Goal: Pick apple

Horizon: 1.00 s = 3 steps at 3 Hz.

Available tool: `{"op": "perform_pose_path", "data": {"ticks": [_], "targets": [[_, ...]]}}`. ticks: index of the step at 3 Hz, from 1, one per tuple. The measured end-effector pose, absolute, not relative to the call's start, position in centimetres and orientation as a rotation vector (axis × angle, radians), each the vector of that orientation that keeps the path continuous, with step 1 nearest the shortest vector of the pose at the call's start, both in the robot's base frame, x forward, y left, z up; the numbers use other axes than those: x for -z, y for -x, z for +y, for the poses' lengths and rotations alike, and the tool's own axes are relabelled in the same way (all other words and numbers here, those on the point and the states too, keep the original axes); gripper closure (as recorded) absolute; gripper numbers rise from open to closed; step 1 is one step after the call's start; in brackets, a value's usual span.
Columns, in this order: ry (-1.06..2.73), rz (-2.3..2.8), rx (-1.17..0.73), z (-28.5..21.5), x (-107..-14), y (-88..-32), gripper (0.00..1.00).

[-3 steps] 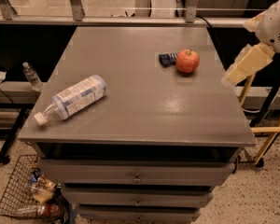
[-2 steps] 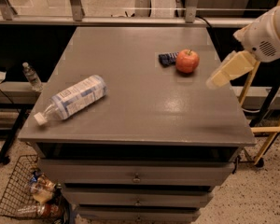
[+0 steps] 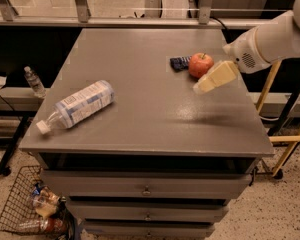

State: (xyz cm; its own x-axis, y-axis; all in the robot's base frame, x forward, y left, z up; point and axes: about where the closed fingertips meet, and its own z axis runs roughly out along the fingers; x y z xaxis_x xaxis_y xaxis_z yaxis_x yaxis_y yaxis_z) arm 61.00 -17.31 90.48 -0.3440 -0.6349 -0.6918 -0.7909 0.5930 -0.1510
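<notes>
Just beside apple (image 3: pixel 200 65), tool (image 3: pixel 200 87)

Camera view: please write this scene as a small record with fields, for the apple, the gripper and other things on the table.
apple: on the table, far right part, stem up
gripper: above the table, close by the apple's near-right side, not holding it
wrapper: dark blue, just left of the apple
bottle: clear plastic, lying on its side, near left
task state: apple not yet picked
</notes>
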Motion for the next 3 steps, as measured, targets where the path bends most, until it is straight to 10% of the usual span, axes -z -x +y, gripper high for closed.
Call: {"op": "perform_pose_path", "data": {"ticks": [3], "targets": [[1.002,2.074,-0.350,-15.7,-86.6,-67.7,0.11]]}}
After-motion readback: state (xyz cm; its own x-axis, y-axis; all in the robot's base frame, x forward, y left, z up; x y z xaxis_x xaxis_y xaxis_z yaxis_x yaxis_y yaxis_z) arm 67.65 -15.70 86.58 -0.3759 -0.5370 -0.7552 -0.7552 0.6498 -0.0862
